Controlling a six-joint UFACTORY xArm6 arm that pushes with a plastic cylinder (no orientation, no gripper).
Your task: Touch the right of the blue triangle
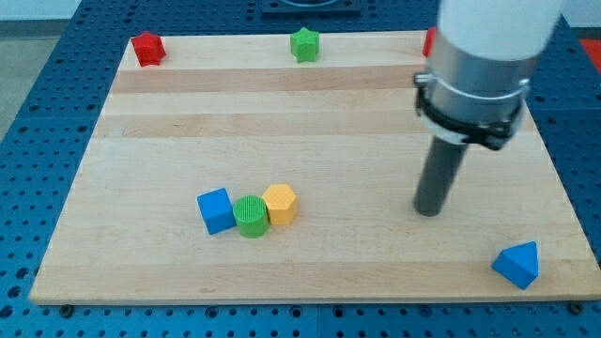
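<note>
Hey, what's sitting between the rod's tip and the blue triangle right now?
Nothing. In the camera view, only bare wooden board separates my tip from the blue triangle, which lies toward the view's bottom right of the tip.

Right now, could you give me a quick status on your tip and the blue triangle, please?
My tip on the board, up-left of the blue triangle, not touching. Triangle near the board's bottom-right corner. Nothing between them.

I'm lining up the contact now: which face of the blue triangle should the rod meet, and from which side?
Meet the blue triangle on its face toward the view's right, coming in from the right. My tip now stands up and to its left, apart from it, so I would likely circle round it first. It sits near the board's bottom-right corner.
</note>
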